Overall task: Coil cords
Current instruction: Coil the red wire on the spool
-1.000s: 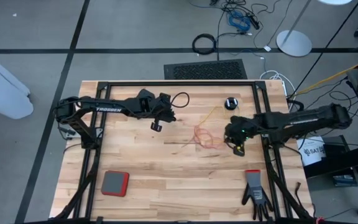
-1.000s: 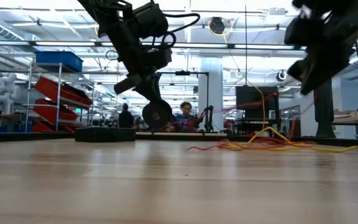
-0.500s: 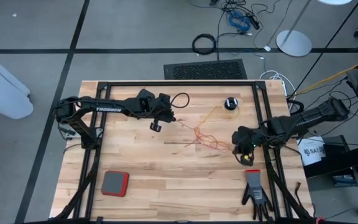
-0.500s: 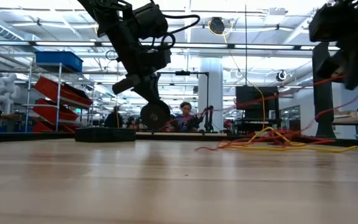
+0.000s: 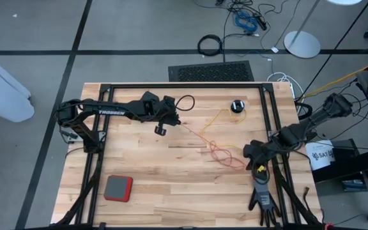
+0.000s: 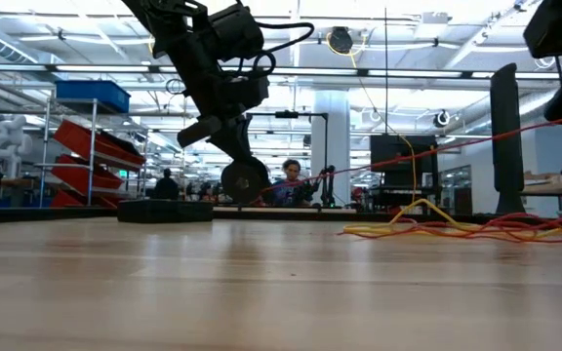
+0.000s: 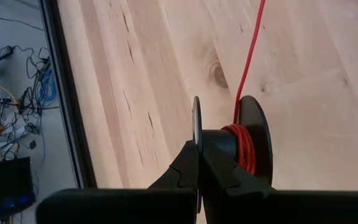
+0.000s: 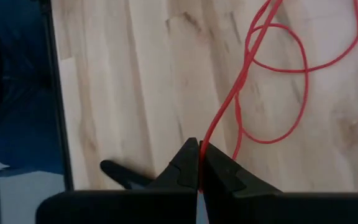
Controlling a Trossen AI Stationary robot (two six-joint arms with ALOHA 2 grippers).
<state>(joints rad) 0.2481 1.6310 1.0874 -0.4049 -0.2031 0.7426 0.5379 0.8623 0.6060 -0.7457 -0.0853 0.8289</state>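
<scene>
A: While the left gripper stays put above the table, pinched on the flange of the red cord's reel, where has the right gripper gone?

B: It has drawn back from the middle of the table toward the black glove, and now sits just beside the glove's cuff. Its fingers are closed tight on the reddish-orange cord.

A: And the cord itself?

B: It runs from the held reel across the table to that gripper, straighter near the reel than a second ago, with a few loose loops dragged along toward the glove.

A: The yellow cord?

B: Lying slack, leading to its own reel on the table's far side from the glove, untouched.

A: So what does the pull mean?

B: Probably the tangle is being drawn out so the red cord can wind cleanly; only a few turns show on the reel.
</scene>
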